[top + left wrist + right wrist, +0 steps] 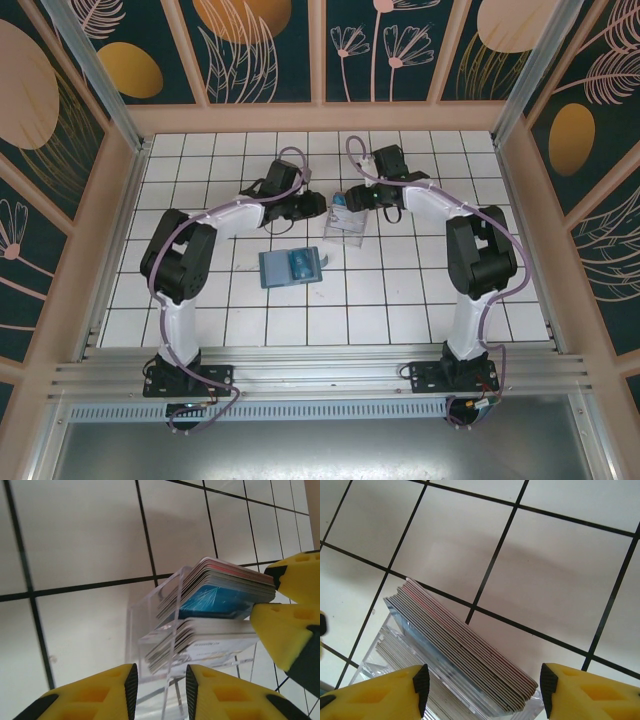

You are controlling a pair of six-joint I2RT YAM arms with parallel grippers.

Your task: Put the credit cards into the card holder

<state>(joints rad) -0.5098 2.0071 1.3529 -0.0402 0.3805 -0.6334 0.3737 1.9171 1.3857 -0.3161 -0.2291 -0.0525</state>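
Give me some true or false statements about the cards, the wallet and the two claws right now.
1. The cards sit in two stacks in a clear tray. True.
2. The left claw is holding the wallet. False: the wallet lies on the tiles, apart from both claws, on the near side of the tray.
3. The right claw is open, with a card stack between its fingers. True.
4. Both claws are pulled back beside the arm bases. False: both are reached out to the tray in the middle of the table.
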